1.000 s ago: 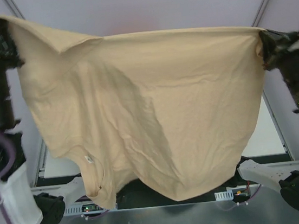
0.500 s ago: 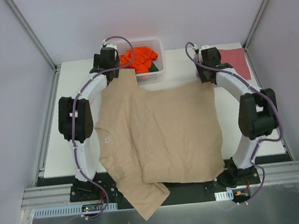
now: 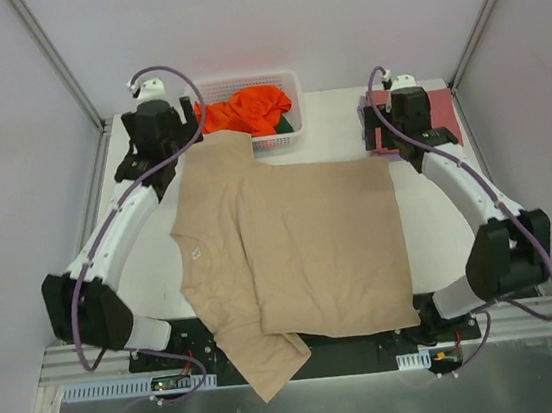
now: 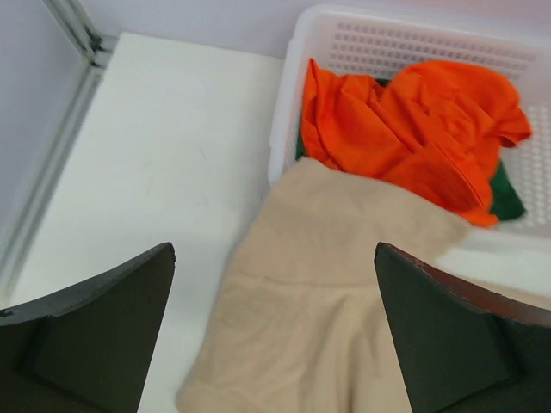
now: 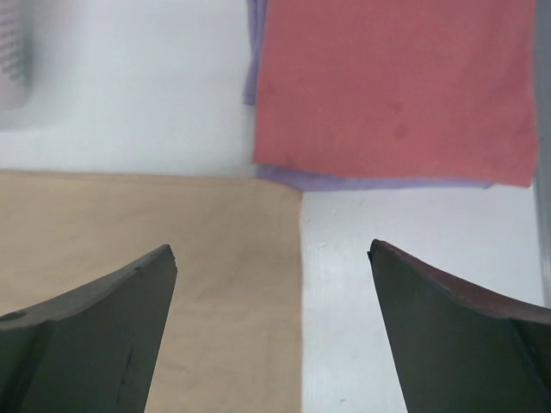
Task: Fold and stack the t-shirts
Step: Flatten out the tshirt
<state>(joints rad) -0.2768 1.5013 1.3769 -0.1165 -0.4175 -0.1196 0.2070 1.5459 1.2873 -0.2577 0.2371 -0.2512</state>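
The beige t-shirt (image 3: 301, 244) lies spread flat on the white table, one sleeve hanging over the near edge. My left gripper (image 3: 170, 149) is open and empty above its far left sleeve (image 4: 336, 284). My right gripper (image 3: 400, 136) is open and empty above its far right corner (image 5: 215, 258). The orange shirt (image 3: 249, 109) and a dark green one (image 4: 508, 194) lie in the white basket. The folded dusty-pink shirt (image 5: 396, 86) lies on a lavender one (image 5: 362, 181) at the far right.
The white lattice basket (image 3: 286, 137) stands at the table's far edge, touching the beige sleeve. Metal frame posts (image 3: 57, 62) rise at the far corners. Bare table (image 4: 164, 146) lies left of the shirt.
The beige shirt was held up stretched between both grippers, then laid flat. Both grippers have let go and pulled back outward from its far corners.
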